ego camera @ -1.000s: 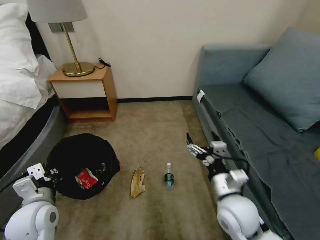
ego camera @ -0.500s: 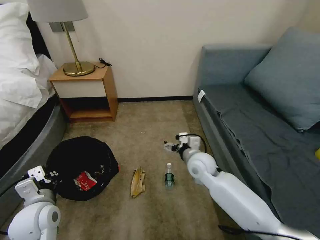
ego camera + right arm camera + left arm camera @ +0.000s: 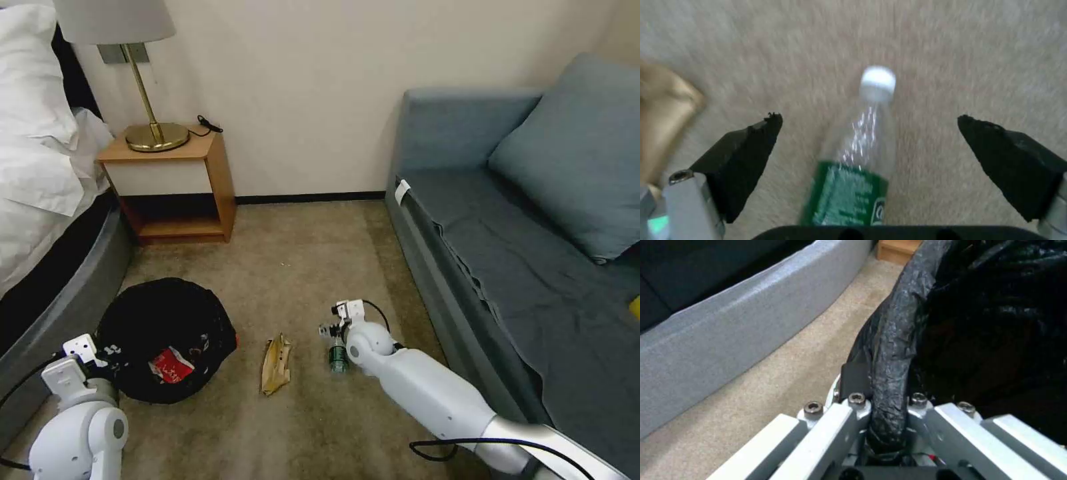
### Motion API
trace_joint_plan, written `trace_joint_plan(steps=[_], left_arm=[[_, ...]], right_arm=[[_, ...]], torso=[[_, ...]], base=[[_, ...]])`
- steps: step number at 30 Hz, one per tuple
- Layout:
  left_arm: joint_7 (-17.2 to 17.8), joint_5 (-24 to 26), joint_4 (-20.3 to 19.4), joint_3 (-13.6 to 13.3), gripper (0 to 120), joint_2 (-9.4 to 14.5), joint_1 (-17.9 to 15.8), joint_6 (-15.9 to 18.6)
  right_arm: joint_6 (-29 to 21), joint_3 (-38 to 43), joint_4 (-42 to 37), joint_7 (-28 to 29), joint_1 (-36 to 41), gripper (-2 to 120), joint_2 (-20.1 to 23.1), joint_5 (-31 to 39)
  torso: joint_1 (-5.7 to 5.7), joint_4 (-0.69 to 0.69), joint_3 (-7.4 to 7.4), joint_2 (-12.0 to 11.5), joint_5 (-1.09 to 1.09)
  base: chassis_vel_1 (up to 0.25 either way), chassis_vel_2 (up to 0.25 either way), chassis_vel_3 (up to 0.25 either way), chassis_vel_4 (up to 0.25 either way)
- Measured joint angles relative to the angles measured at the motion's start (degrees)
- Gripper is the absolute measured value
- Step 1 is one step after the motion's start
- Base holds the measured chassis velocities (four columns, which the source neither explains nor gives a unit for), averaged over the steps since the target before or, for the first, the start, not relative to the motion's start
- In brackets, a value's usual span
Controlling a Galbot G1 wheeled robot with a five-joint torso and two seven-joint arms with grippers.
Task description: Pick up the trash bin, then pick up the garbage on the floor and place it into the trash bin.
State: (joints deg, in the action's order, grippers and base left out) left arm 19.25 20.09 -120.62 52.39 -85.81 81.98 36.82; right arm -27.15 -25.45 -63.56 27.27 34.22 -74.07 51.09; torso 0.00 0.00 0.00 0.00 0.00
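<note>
The trash bin (image 3: 163, 320), lined with a crinkled black bag, is at the floor's left and holds a red-and-white wrapper (image 3: 171, 365). My left gripper (image 3: 101, 351) is shut on its bag-covered rim (image 3: 893, 340), seen close in the left wrist view (image 3: 887, 420). Garbage lies on the carpet: a gold-brown wrapper (image 3: 275, 363) and a small clear bottle (image 3: 337, 358) with a white cap and green label. My right gripper (image 3: 331, 332) hangs low over the bottle's cap end. In the right wrist view it (image 3: 869, 117) is open, black fingertips (image 3: 746, 153) on either side of the bottle (image 3: 858, 166).
A grey sofa (image 3: 507, 267) runs along the right, close to my right arm. A bed (image 3: 47, 220) with a grey base borders the left, next to the bin. A wooden nightstand (image 3: 173, 180) with a brass lamp stands at the back wall. Bare carpet lies between.
My right arm swung left from beside the sofa and came down over the bottle, gripper open. The left gripper and bin dipped slightly.
</note>
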Motion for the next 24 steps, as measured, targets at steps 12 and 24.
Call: trace_joint_plan(steps=[12, 24], left_arm=[[-0.05, -0.07, -0.16, 0.28, 2, 0.13, 0.56, -0.27], [-0.07, -0.14, -0.34, 0.25, 2, 0.27, 0.62, -0.44]], right_arm=[[2.9, -0.69, 8.84, -3.55, 0.24, 100, -3.17, -5.88], [3.81, -0.24, 10.49, -4.91, 1.69, 80, -3.8, -8.63]], torso=[[0.0, 0.0, 0.0, 0.0, 0.0], [0.0, 0.0, 0.0, 0.0, 0.0]], base=[[0.0, 0.0, 0.0, 0.0], [0.0, 0.0, 0.0, 0.0]])
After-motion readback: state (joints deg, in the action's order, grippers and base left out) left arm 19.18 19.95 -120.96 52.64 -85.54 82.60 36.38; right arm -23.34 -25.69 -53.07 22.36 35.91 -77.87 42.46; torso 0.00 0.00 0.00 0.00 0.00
